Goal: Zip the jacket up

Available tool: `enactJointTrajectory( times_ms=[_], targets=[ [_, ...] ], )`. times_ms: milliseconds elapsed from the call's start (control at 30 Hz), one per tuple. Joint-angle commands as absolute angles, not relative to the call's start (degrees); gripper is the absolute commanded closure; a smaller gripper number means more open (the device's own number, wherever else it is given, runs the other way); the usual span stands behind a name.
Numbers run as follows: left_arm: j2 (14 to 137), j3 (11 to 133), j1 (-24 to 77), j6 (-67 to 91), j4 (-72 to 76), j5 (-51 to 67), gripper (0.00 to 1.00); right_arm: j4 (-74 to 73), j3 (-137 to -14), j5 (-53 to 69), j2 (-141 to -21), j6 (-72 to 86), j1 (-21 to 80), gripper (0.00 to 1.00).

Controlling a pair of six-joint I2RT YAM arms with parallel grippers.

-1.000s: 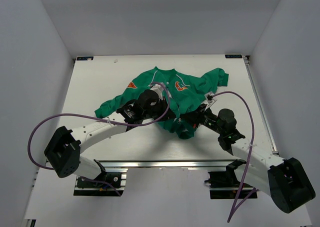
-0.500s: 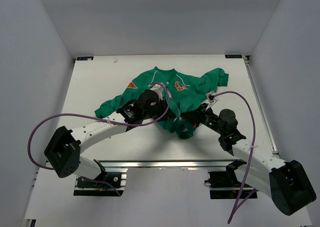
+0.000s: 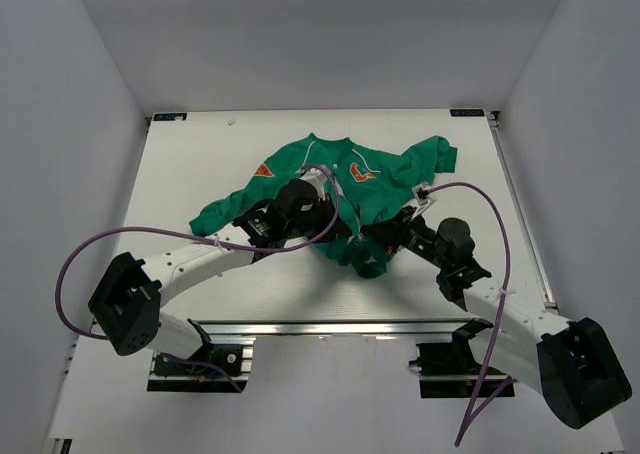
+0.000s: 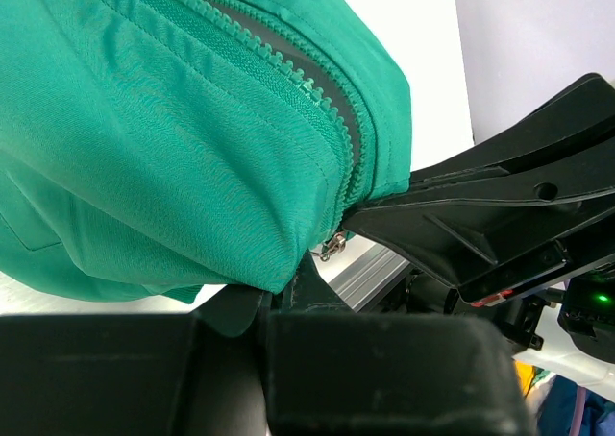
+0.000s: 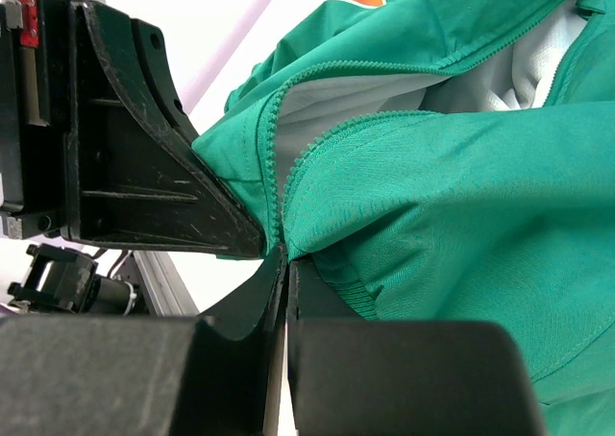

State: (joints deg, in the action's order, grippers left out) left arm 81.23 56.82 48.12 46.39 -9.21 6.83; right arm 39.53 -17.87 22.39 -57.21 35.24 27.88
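The green jacket lies crumpled mid-table, with its orange chest logo and orange sleeve patch facing up. My left gripper and right gripper meet at its near hem. In the left wrist view my left gripper is shut on the jacket's bottom edge, beside the zip teeth and a small metal pull. In the right wrist view my right gripper is shut on the hem at the foot of the zip. The zip is open above, showing pale lining.
The purple cables loop over both arms. An aluminium rail runs along the table's near edge. White walls enclose the table on three sides. Each gripper's black body crowds the other's wrist view, the right's and the left's.
The right arm has shifted very slightly. Both grippers stay clamped on the jacket's hem and the jacket has not visibly moved.
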Motion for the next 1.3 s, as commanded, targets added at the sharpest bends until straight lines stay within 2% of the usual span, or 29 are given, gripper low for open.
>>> enactJointTrajectory(
  times_ms=[0, 500, 800, 967, 1267],
  targets=[
    [80.07, 57.39, 48.34, 46.23, -9.05, 6.94, 1.0, 44.3, -19.51, 21.1, -56.6, 35.86, 28.39, 1.0],
    [79.72, 57.04, 48.34, 45.44, -7.47, 8.17, 1.0, 46.58, -19.95, 18.54, -58.44, 38.06, 28.92, 1.0],
    [77.79, 54.5, 48.43, 42.81, -2.64, 12.74, 1.0, 46.67, -20.21, 16.44, -58.97, 38.76, 29.27, 1.0],
    [77.87, 54.75, 48.34, 38.33, -3.6, 16.61, 1.0, 49.22, -19.86, 20.37, -58.1, 36.74, 29.27, 1.0],
    [76.9, 53.44, 48.43, 33.31, -3.25, 22.59, 1.0, 42.63, -22.5, 27.43, -58.98, 33.74, 29.27, 1.0]
  ],
)
